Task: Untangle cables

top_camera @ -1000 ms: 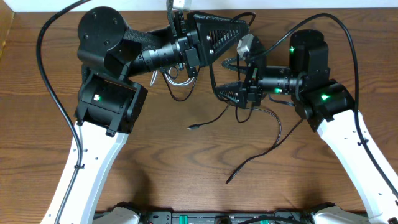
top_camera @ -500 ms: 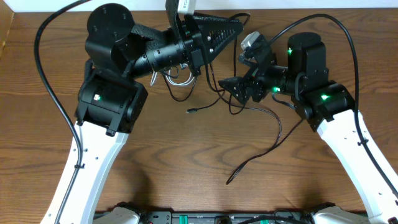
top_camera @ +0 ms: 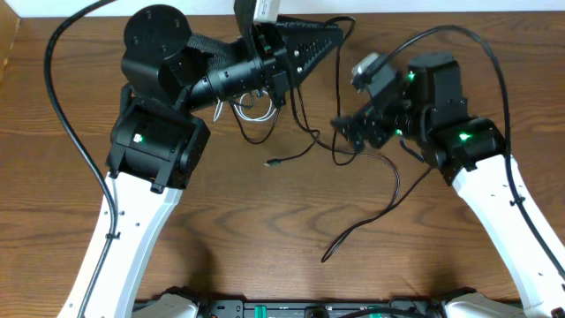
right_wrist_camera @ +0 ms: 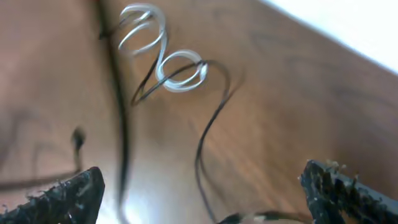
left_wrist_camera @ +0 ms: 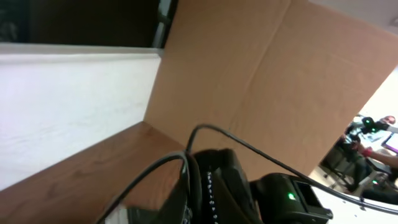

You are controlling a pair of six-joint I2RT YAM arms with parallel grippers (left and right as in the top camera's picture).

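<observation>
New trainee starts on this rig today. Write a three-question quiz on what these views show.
1. True or false: the right gripper is shut.
2. The white cable lies: A in loops, B straight, C cut in two.
3. Fill in: the thin cable crossing those loops is ____.
Key: 1 false, it is wide open; 2 A; 3 black.

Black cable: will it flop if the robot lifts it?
Probably floppy: the black cable lies in loose curves. Likely light, being so thin. It might snag, as it seems looped through the white cable.
</observation>
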